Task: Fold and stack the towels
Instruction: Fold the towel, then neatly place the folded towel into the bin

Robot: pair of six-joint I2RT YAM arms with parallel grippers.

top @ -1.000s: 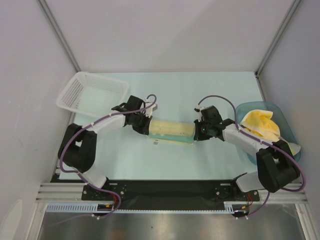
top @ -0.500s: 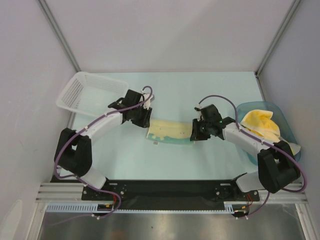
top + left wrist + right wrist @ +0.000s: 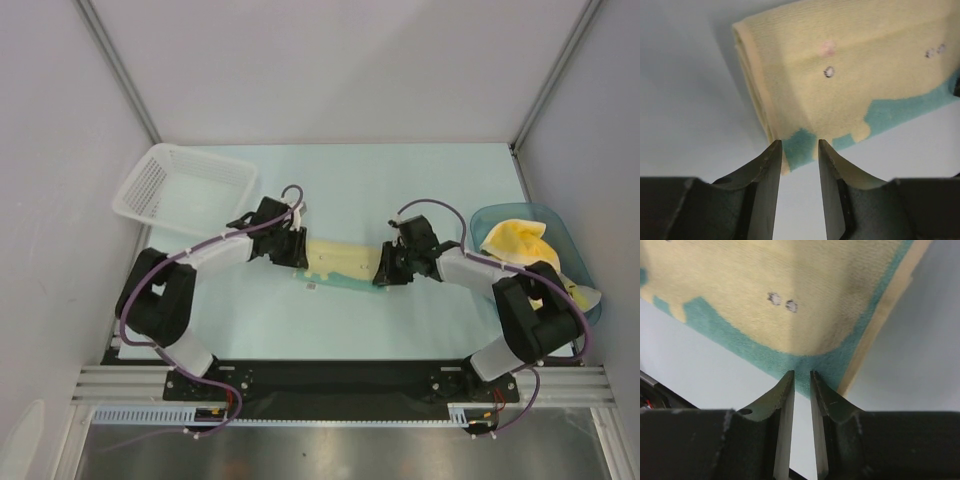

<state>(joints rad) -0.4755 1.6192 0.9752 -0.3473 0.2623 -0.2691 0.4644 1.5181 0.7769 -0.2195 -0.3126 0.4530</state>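
While the folded towel (image 3: 342, 262) lies flat mid-table, left gripper (image 3: 799, 145) and right gripper (image 3: 801, 374) sit at its two ends, jaws slightly parted, holding nothing. Fold looks finished; next move: lift clear, fetch another from tub (image 3: 520, 208).

Left gripper (image 3: 799, 144): towel (image 3: 850, 65) edge dead ahead, bare table (image 3: 685, 110) off left fingertip, basket (image 3: 180, 185) behind wrist. Right gripper (image 3: 802, 374): towel ahead, tub (image 3: 573, 262) behind arm.
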